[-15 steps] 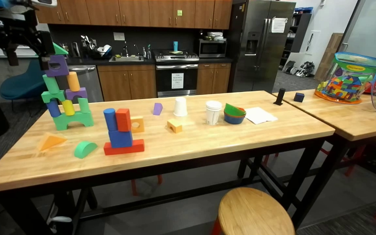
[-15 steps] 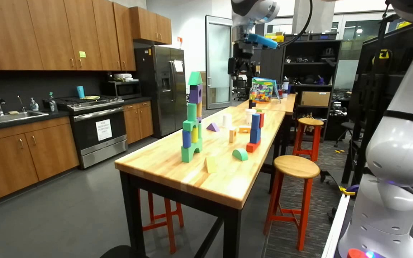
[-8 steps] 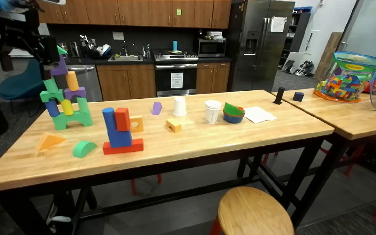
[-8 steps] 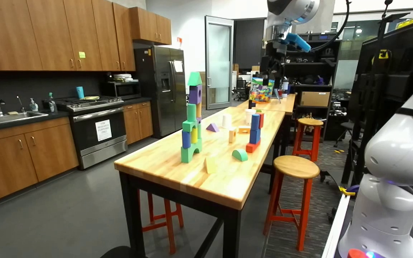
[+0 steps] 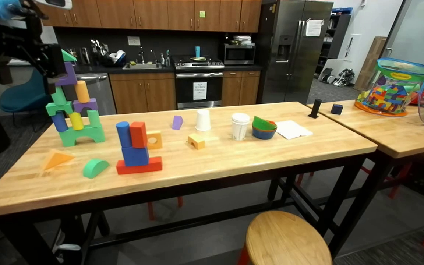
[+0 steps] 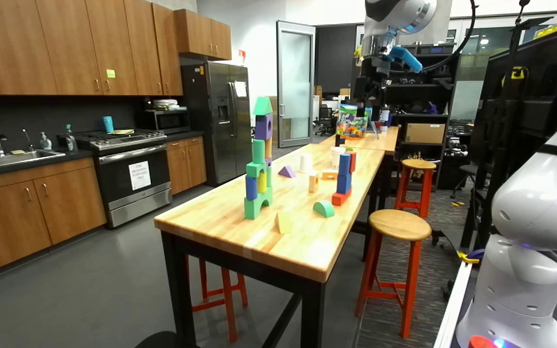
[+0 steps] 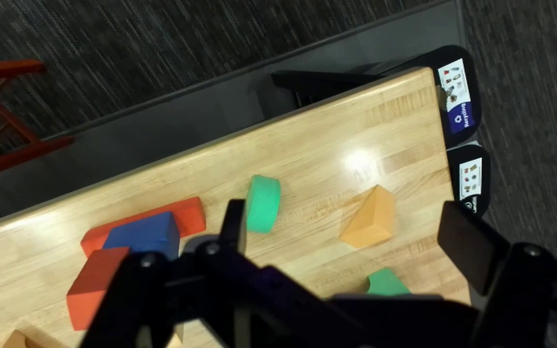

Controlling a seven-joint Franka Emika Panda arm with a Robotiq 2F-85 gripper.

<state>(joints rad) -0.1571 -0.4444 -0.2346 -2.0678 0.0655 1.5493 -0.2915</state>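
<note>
My gripper point(image 7: 341, 212) stands wide open with nothing between its fingers, hanging high above the table. In the wrist view, an orange wedge point(image 7: 374, 220) lies on the tabletop below the gap, and a green half-round block point(image 7: 264, 205) shows beside the left finger. Part of a green arch point(image 7: 386, 282) appears behind the gripper's body. In both exterior views a tall tower rises from that green arch point(image 5: 83, 136), with a purple holed block point(image 6: 264, 126) and a green roof point(image 6: 262, 106) on top. In an exterior view the gripper point(image 5: 27, 80) overlaps the tower's upper part; no contact is visible.
A shorter stack has a red bar point(image 5: 140, 166), blue cube point(image 5: 135, 156), blue cylinder point(image 5: 124, 134) and red block point(image 5: 138, 134). Farther along are a purple wedge point(image 5: 177, 122), white cup point(image 5: 203, 120), lidded cup point(image 5: 240, 127), and bowls point(image 5: 263, 132). A stool point(image 6: 399, 225) stands alongside.
Within the last second the arm has swung to the right in an exterior view and dropped slightly; over the last half second it has barely shifted. The jaws stayed open and the blocks are unmoved.
</note>
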